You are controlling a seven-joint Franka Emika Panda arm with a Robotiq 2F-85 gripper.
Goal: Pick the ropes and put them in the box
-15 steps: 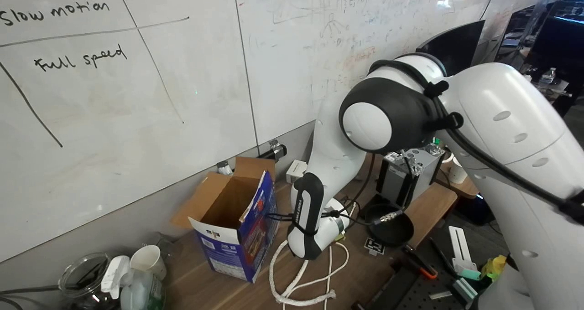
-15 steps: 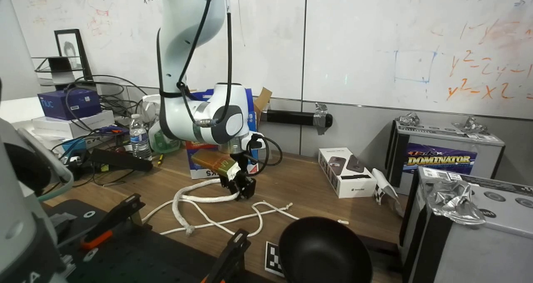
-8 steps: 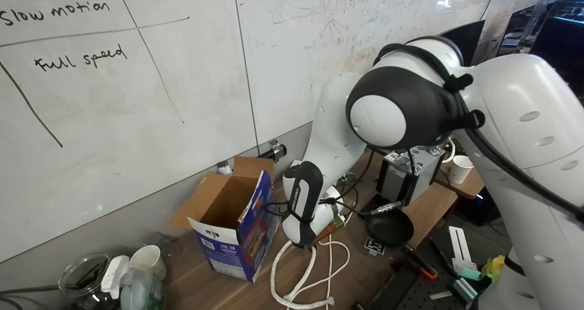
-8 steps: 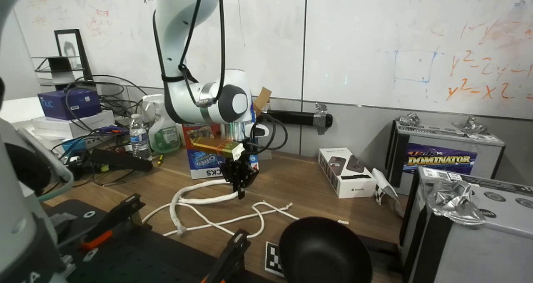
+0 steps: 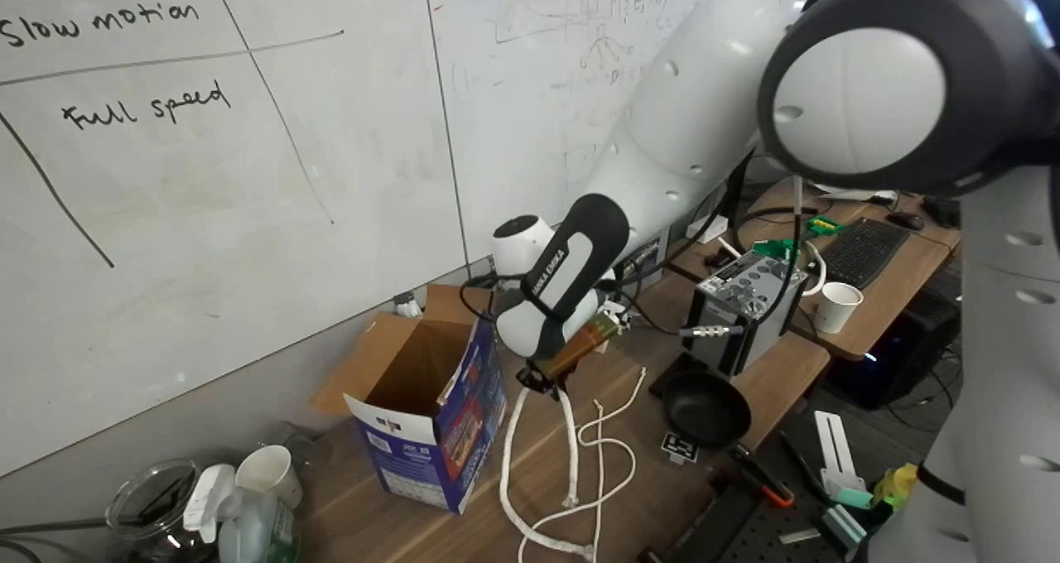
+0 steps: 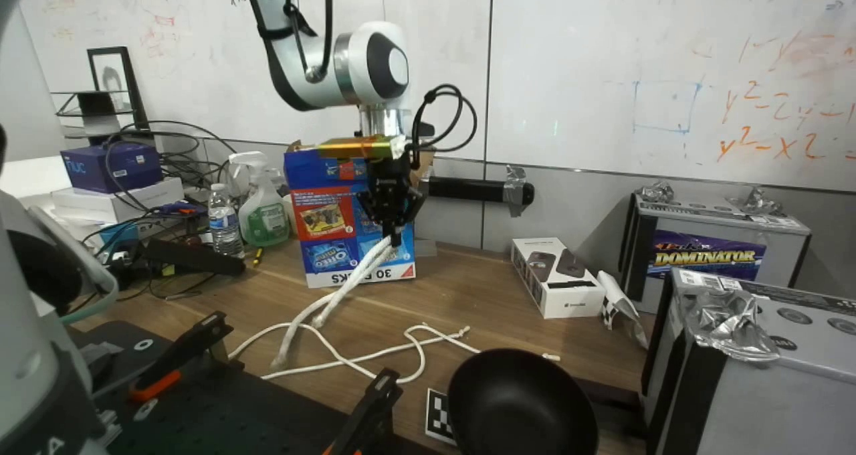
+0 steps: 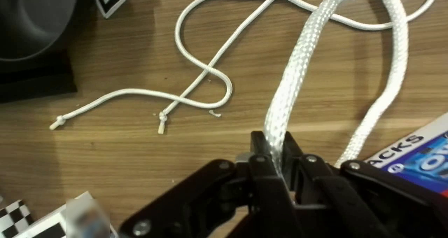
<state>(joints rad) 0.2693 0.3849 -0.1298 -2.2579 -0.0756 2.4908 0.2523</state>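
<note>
While I am pinching the thick rope [image 7: 296, 66] in my gripper [image 7: 274, 143], it is hanging below in two white, braided lengths.

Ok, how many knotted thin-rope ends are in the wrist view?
2, both on the table: one knotted end nearer the pan, another end between that and the pincer. Others may be hidden.

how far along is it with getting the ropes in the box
Done: the fingers are shut on the thick rope. In hand: it hangs raised outside the box, its lower part apparently on the table. Left: getting it inside, then fetching the thin rope, which lies on the table. No rope shows through the box's open top.
</note>
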